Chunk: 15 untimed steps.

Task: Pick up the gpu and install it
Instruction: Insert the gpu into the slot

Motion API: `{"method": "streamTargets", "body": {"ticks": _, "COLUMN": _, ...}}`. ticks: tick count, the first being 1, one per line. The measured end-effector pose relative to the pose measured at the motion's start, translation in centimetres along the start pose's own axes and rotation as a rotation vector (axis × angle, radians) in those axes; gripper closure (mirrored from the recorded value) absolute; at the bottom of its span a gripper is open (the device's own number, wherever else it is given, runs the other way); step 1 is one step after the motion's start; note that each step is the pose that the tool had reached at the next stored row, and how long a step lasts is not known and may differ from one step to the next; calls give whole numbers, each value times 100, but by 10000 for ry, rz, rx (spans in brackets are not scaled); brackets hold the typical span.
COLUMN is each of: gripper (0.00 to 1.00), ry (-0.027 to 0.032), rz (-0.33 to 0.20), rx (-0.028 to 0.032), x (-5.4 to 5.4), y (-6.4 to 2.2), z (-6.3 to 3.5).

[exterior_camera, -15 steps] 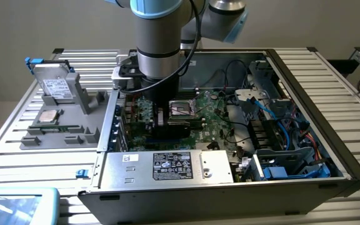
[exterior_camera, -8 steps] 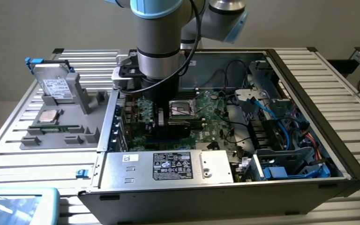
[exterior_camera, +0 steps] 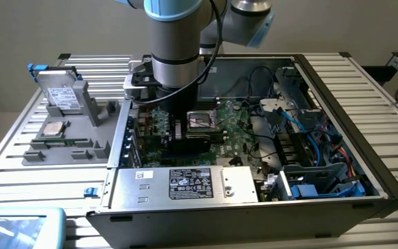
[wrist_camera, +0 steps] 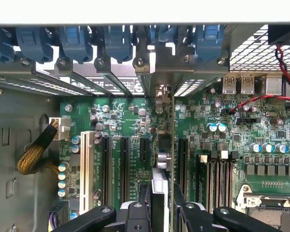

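Note:
The gpu [wrist_camera: 160,186] shows edge-on in the wrist view, a thin card standing upright between my fingers. It runs toward the case's rear brackets, over the motherboard [wrist_camera: 123,113], between the black expansion slots [wrist_camera: 124,162]. My gripper [wrist_camera: 162,215] is shut on it from both sides. In the exterior view the gripper [exterior_camera: 178,130] reaches down inside the open computer case [exterior_camera: 337,104]. The dark gpu [exterior_camera: 188,144] sits low against the motherboard [exterior_camera: 237,140], just in front of the CPU socket [exterior_camera: 202,120]. I cannot tell how deep its edge sits in a slot.
A grey fixture [exterior_camera: 68,150] on the exterior view's left holds a silver hard drive [exterior_camera: 60,96] and a green memory stick [exterior_camera: 60,140]. The power supply [exterior_camera: 185,184] fills the left part of the case's front. Blue cables [exterior_camera: 313,150] crowd its right side. Blue bracket clips [wrist_camera: 77,41] line the rear wall.

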<state>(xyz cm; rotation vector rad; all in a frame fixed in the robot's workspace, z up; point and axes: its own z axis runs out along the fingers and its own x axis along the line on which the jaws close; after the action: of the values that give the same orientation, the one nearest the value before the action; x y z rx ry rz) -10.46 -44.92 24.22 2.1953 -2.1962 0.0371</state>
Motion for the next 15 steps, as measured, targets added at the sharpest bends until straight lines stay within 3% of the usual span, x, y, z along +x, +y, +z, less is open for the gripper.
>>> {"method": "streamTargets", "body": {"ticks": 15, "gripper": 72, "ry": -15, "rz": -161, "rx": 4, "x": 11, "y": 1, "z": 3}}
